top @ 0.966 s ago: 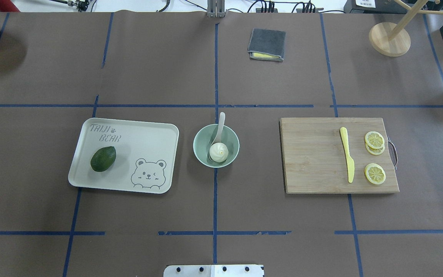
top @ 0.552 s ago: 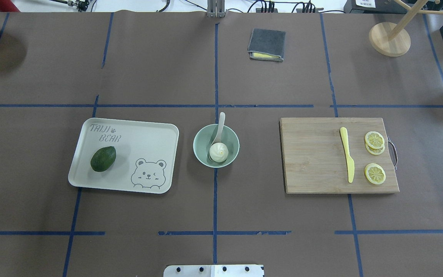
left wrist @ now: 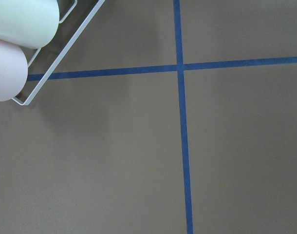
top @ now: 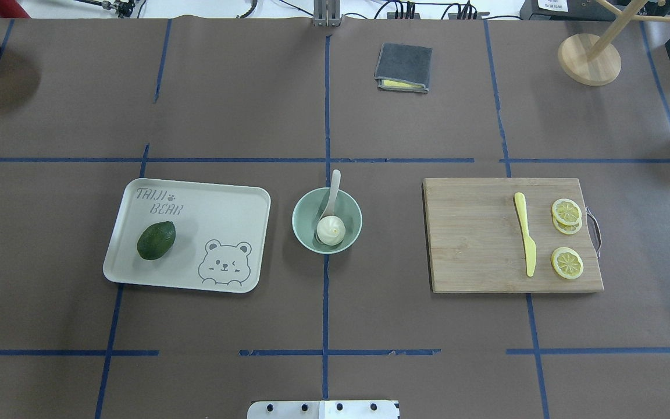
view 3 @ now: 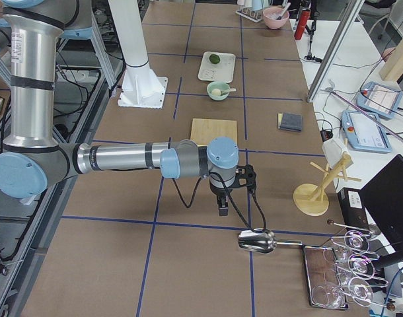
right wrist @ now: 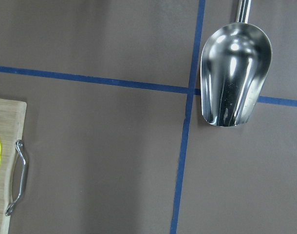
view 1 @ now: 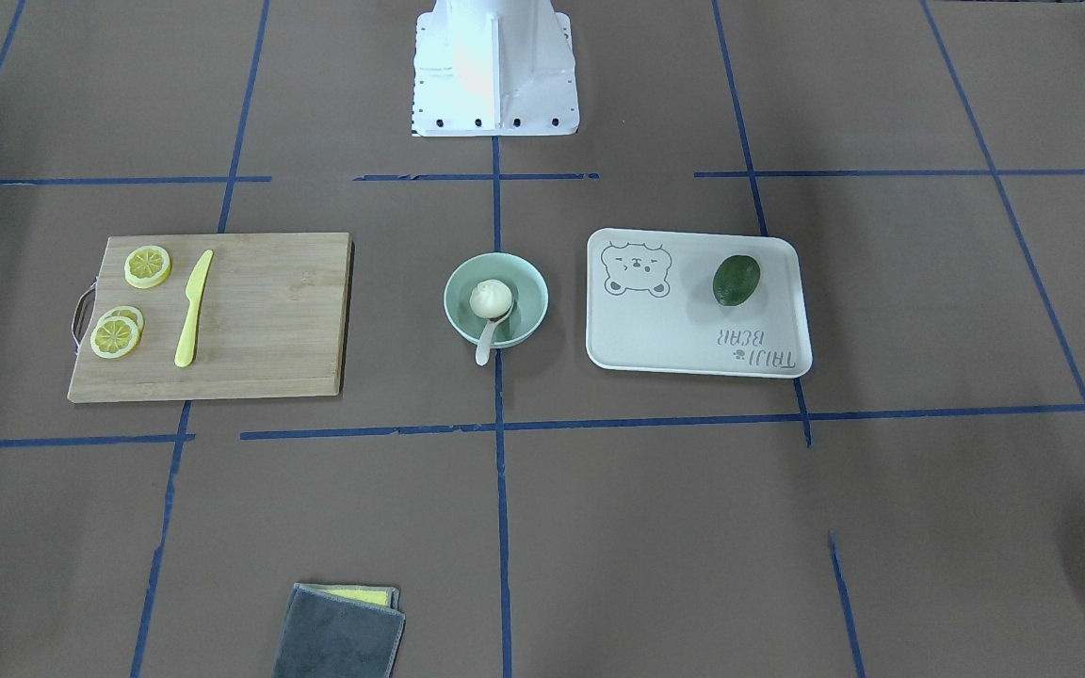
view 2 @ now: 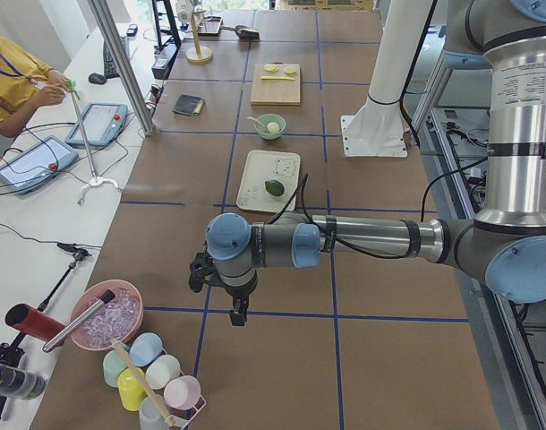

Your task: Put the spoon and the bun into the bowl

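The mint-green bowl (top: 303, 224) stands at the table's middle, also in the front-facing view (view 1: 526, 303). The white bun (top: 331, 230) lies inside it. The beige spoon (top: 333, 189) rests in the bowl with its scoop under the bun and its handle over the far rim. My left gripper (view 2: 240, 313) shows only in the left side view, far off at the table's left end, pointing down. My right gripper (view 3: 222, 207) shows only in the right side view, beyond the cutting board. I cannot tell whether either is open or shut.
A tray (top: 218, 203) with an avocado (top: 156, 240) lies left of the bowl. A cutting board (top: 474, 233) with a yellow knife (top: 526, 233) and lemon slices (top: 566, 263) lies right. A grey cloth (top: 403, 67), wooden stand (top: 588, 58), metal scoop (right wrist: 235, 73) and cup rack (view 2: 157, 381) sit at the edges.
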{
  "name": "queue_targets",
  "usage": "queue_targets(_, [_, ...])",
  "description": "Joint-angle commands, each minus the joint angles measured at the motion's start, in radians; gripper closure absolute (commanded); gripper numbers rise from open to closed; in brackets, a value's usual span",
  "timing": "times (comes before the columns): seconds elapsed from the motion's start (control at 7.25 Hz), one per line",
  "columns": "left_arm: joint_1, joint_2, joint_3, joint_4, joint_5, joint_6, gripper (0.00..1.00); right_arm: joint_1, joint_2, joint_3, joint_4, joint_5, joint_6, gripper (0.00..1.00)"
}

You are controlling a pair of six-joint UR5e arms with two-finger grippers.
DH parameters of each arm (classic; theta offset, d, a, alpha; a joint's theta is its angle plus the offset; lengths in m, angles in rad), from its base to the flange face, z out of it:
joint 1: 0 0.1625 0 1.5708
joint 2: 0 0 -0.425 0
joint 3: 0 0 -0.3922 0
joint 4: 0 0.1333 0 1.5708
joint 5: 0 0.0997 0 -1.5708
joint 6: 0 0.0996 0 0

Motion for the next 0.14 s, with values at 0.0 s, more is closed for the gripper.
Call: queue_targets(0.0, [0.0, -0.004, -0.001, -0.001, -0.002, 0.0, 0.0, -0.007, -0.003, -0.007, -0.002, -0.037, -0.004, 0.0])
